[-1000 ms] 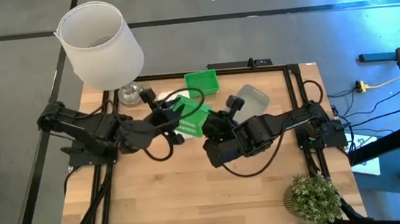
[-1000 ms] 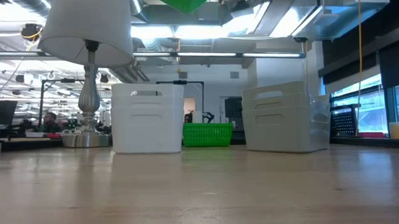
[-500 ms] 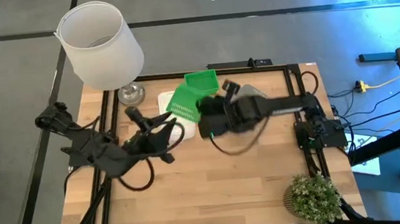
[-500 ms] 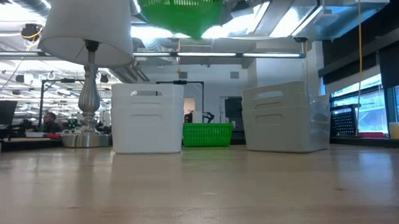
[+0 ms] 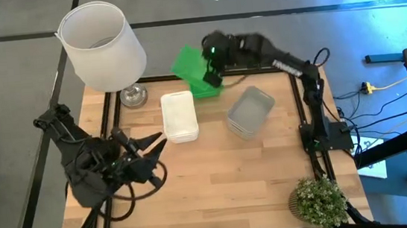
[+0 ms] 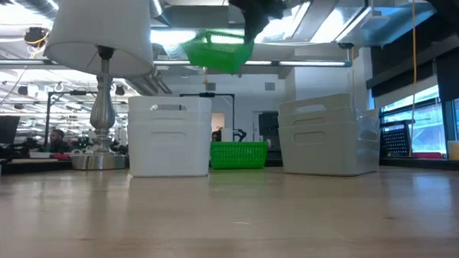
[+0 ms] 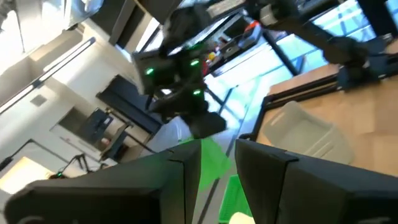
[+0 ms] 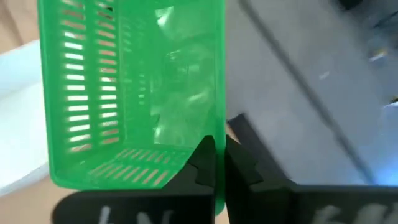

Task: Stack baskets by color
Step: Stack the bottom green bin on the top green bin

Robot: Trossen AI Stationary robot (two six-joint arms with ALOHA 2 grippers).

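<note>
My right gripper is shut on a green basket and holds it in the air over the table's far edge, above a second green basket that rests on the table. A white stack of baskets and a translucent grey stack stand on their bottoms at mid-table. My left gripper hovers open at the near left, pointing level toward the baskets, with nothing between its fingers. My right gripper pinches one side wall of the green basket near a corner, one finger inside the basket and one outside. The fingers slant down from the table's right side. The basket hangs tilted and lifted clear, high above the table.
A lamp with a big white shade stands at the far left corner, its base beside the white stack. A potted plant sits at the near right corner. The near half of the wooden table is bare.
My right gripper has swung from mid-table toward the far edge with the green basket, which has stayed lifted and tilted. My left gripper has drawn back from the basket toward the table's near left, staying open.
</note>
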